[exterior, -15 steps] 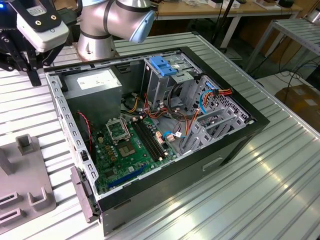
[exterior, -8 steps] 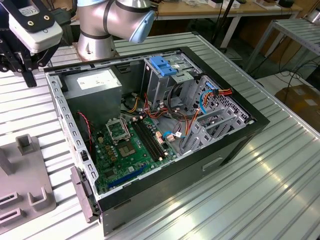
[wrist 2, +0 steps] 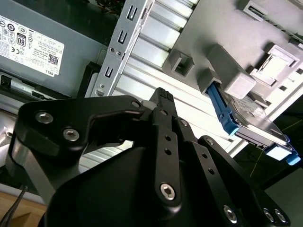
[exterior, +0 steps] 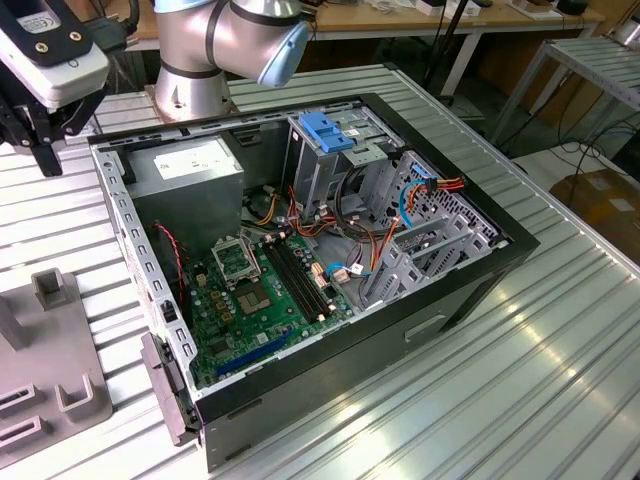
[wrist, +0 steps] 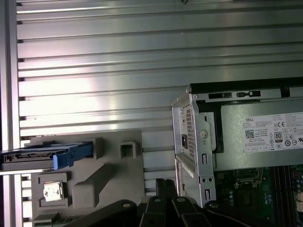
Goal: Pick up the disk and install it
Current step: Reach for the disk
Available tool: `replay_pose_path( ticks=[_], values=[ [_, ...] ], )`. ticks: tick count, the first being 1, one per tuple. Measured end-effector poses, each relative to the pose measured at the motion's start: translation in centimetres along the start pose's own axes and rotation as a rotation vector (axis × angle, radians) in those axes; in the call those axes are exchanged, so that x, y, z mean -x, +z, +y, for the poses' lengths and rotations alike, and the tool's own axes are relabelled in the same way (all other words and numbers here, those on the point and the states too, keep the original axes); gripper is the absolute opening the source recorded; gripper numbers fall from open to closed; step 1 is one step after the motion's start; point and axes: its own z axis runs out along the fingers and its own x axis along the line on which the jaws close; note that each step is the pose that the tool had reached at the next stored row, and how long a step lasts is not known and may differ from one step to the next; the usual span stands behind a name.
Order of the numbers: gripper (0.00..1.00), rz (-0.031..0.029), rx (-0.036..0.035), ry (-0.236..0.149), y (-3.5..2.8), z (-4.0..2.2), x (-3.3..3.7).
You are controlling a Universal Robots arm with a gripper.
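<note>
The disk [wrist 2: 253, 124] stands on edge in a grey holder plate [wrist 2: 222, 42] on the ribbed table, its grey metal body edged by a blue frame. In the first wrist view the disk [wrist: 40, 158] appears edge-on beside the holder plate [wrist: 109, 170]. My gripper [exterior: 45, 155] hangs above the table at the exterior view's far left, between the open computer case [exterior: 330, 250] and the holder plate [exterior: 50, 385]. The gripper [wrist 2: 161, 94] is shut with nothing in it and is well apart from the disk. Its fingertips [wrist: 164, 183] point down near the case's corner.
The case lies open, showing the motherboard [exterior: 260, 290], the power supply [exterior: 185, 165], coloured cables and a silver drive cage topped by a blue bracket [exterior: 325, 130]. The arm's base [exterior: 200, 60] stands behind the case. Benches and a cardboard box [exterior: 600, 200] lie beyond the table.
</note>
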Motion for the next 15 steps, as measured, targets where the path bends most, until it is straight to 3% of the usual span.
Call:
replay_pose_path(
  ticks=[9,15],
  values=[
    [0.10,0.0000,0.0000,0.000,-0.03,-0.08,-1.02],
    [0.10,0.0002,0.0000,0.000,-0.06,0.11,-2.74]
  ],
)
